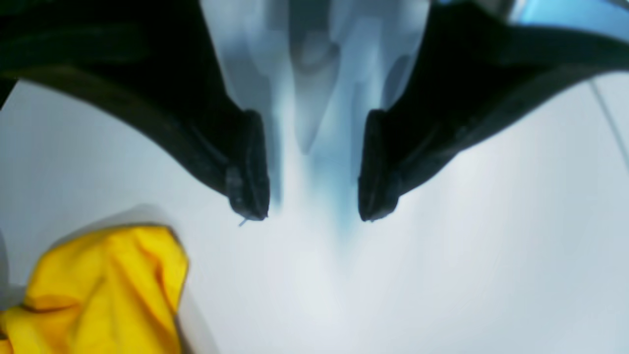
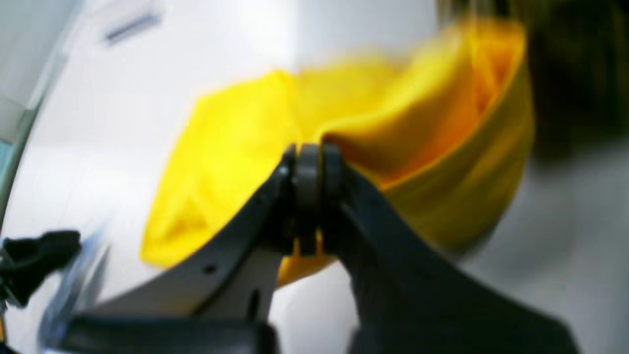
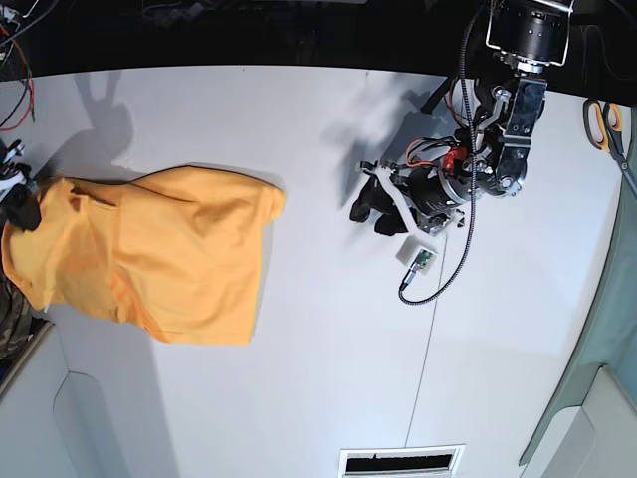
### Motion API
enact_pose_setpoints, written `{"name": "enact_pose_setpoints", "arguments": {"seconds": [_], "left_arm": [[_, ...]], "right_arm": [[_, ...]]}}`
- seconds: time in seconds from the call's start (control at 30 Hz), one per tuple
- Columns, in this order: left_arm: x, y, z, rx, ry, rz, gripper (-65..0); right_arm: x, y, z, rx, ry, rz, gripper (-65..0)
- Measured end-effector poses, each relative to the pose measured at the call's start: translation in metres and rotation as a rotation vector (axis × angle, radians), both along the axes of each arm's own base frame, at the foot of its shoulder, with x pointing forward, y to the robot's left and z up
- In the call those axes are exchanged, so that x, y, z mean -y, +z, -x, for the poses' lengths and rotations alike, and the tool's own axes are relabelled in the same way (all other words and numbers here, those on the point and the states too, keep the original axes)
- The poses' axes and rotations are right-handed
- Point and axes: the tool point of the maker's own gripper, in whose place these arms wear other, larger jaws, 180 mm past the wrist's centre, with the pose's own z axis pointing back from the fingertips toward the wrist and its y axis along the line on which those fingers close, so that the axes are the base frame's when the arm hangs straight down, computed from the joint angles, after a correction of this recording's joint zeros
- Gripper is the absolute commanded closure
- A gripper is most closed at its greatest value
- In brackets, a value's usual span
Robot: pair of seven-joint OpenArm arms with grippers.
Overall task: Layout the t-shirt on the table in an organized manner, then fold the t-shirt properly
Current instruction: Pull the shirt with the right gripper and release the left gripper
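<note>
At table's (image 3: 328, 378) edge, t-shirt (image 3: 169, 264) pinched by right end effector (image 2: 309, 167) (left end effector (image 1: 313, 196) apart, agape)

Base view: t-shirt (image 3: 149, 259) lies on table (image 3: 328, 378), left side; scissors (image 3: 603, 124) at far right edge.

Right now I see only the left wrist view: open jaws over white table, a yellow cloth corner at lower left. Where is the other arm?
Observer: The right gripper is shut on the t-shirt, at the shirt's end by the table edge.
Operator: Is the shirt flat?
Observer: Mostly spread, wrinkled; in the right wrist view the gripped part is bunched into folds.
Operator: Is my gripper near it?
Observer: No, the left gripper is apart from the shirt, over bare table.
</note>
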Motion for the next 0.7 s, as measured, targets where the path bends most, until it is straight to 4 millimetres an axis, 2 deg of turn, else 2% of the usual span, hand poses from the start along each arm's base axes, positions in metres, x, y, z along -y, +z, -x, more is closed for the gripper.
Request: {"name": "enact_pose_setpoints", "arguments": {"seconds": [0.07,0.1,0.17,0.27,0.37,0.47,0.6,0.7], "left_arm": [[0.003,0.0,0.0,-0.001,-0.002,0.006,-32.9],[0.003,0.0,0.0,0.0,-0.001,0.006,-32.9],[0.002,0.0,0.0,0.0,-0.001,0.002,-32.9],[0.001,0.001,-0.001,0.003,-0.001,0.003,-32.9],[0.001,0.0,-0.001,-0.004,0.0,-0.005,-32.9],[0.002,0.005,-0.007,0.005,0.009,0.014,-32.9],[0.008,0.024,-0.02,0.04,-0.005,0.083,-32.9],[0.013,0.039,-0.035,0.076,-0.004,0.111,-32.9]], "right_arm": [[-0.001,-0.026,0.016,-0.068,-0.023,-0.058,-24.0],[-0.001,-0.035,0.022,-0.087,-0.034,-0.086,-27.1],[-0.007,-0.043,0.031,-0.105,-0.04,-0.13,-27.2],[-0.022,-0.043,0.039,-0.107,-0.017,-0.202,-27.1],[-0.033,-0.027,0.032,-0.057,0.006,-0.195,-27.1],[-0.045,0.002,0.023,0.02,0.045,-0.156,-27.1],[-0.058,0.038,0.013,0.117,0.082,-0.063,-27.1],[-0.057,0.046,0.004,0.146,0.084,0.031,-27.1]]}}
